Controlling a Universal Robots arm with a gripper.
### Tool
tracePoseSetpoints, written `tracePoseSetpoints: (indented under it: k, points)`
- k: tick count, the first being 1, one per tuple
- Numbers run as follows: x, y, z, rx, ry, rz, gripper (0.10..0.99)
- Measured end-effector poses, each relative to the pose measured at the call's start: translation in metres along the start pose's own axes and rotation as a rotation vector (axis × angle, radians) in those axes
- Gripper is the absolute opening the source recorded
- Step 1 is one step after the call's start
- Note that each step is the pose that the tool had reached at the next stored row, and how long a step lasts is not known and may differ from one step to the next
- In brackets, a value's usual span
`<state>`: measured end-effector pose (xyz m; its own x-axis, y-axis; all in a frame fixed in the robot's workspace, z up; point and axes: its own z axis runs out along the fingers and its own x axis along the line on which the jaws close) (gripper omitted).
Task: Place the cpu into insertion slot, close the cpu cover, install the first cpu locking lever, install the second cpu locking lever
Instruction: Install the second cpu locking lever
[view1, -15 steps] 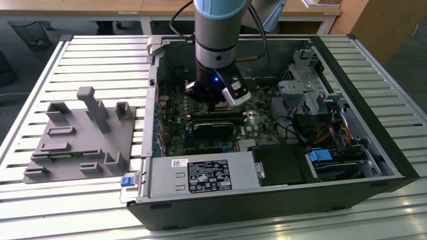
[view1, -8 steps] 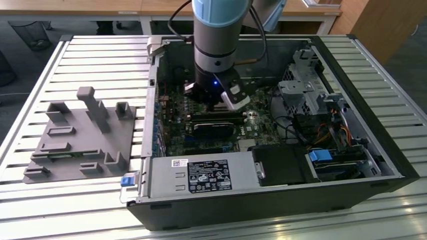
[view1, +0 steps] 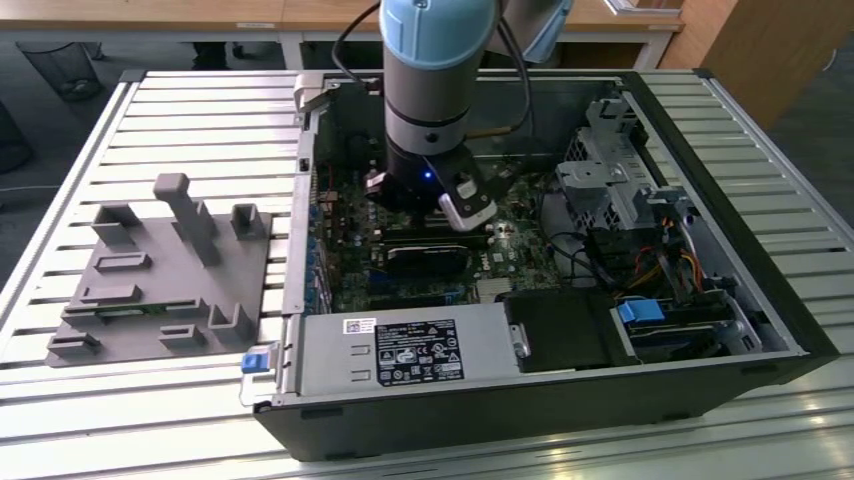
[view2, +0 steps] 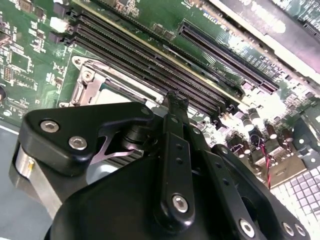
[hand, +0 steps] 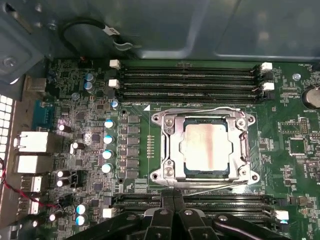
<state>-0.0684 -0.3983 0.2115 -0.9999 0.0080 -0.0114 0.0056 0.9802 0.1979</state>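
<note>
In the first wrist view the cpu (hand: 206, 145) is seen right of centre in the frame, seated flat in the insertion slot (hand: 204, 182), its silvery-grey top face turned up. The cpu cover (hand: 172, 145) is laid down around it, so that the chip shows through the square window of the silvery frame. Thin wire levers are seen along the upper and lower edges of the frame; whether they are latched cannot be told. Long black memory slots (hand: 190, 80) run above the socket on the green motherboard (hand: 295, 150), and a second set lies below it.

At the bottom centre of that view the pincer (hand: 173, 197) is seen with its two black fingertips pressed together and nothing held between them, the tips lying just at the lower edge of the socket frame. In the second wrist view the pincer (view2: 176, 102) is likewise seen closed and empty, its tip just beside the socket frame, of which a corner (view2: 92, 82) shows at the left of the frame.

In the exterior view the arm (view1: 430, 80) is lowered from the top centre into the open computer case (view1: 747, 290), which rests on a slatted desk (view1: 174, 110). A grey fixture (view1: 167, 270) lies on the desk at the left of the frame.
</note>
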Motion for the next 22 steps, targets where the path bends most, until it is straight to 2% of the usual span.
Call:
tracePoseSetpoints:
  k: [10,11,17,22]
  points:
    - [0.0044,-0.0021,0.0096,-0.023,0.0003,0.000,0.122]
    - [0.0046,-0.0027,0.0114,-0.031,0.0003,0.000,0.122]
    - [0.0050,-0.0034,0.0146,-0.045,0.0004,0.001,0.122]
    - [0.0058,-0.0038,0.0167,-0.065,0.0004,0.001,0.122]
